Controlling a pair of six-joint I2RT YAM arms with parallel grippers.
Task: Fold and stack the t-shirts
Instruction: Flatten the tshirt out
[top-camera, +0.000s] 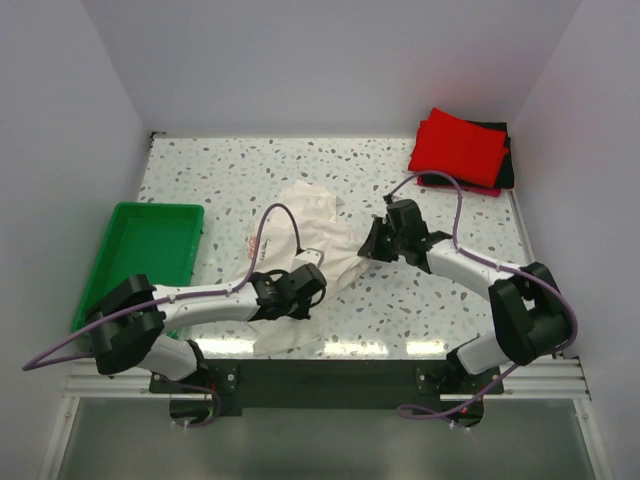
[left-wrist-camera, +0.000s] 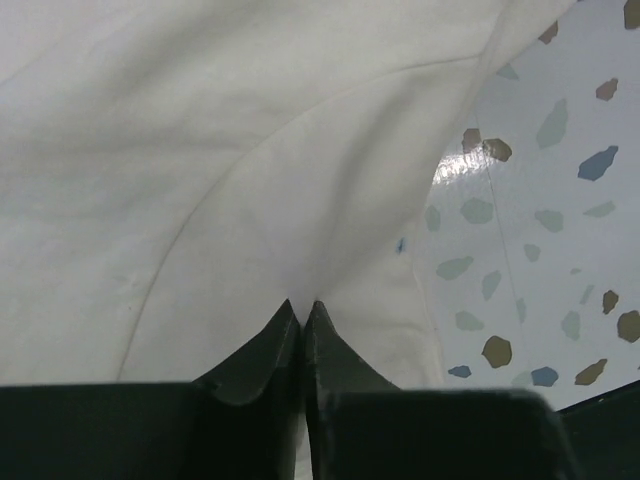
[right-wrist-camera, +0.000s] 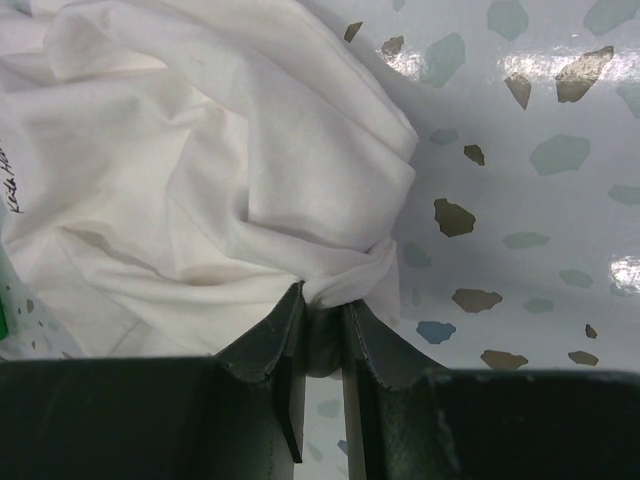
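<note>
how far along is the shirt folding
Done: a folded red shirt lies on a black shirt at the far right corner. In hand: the left gripper and right gripper each pinch the crumpled cream-white shirt. To do: flattening, folding and stacking it.

Crumpled cream-white t-shirt (top-camera: 315, 225) heaped at centre, folded red t-shirt (top-camera: 460, 147) atop black t-shirt (top-camera: 506, 166), far right corner

green tray (top-camera: 160, 208): left of frame, on the table's left edge beside the wall | table (top-camera: 240, 165): white top, grey-brown speckles, glossy | walls (top-camera: 330, 60): plain white, three sides | metal rail (top-camera: 545, 378): bottom of frame
</note>
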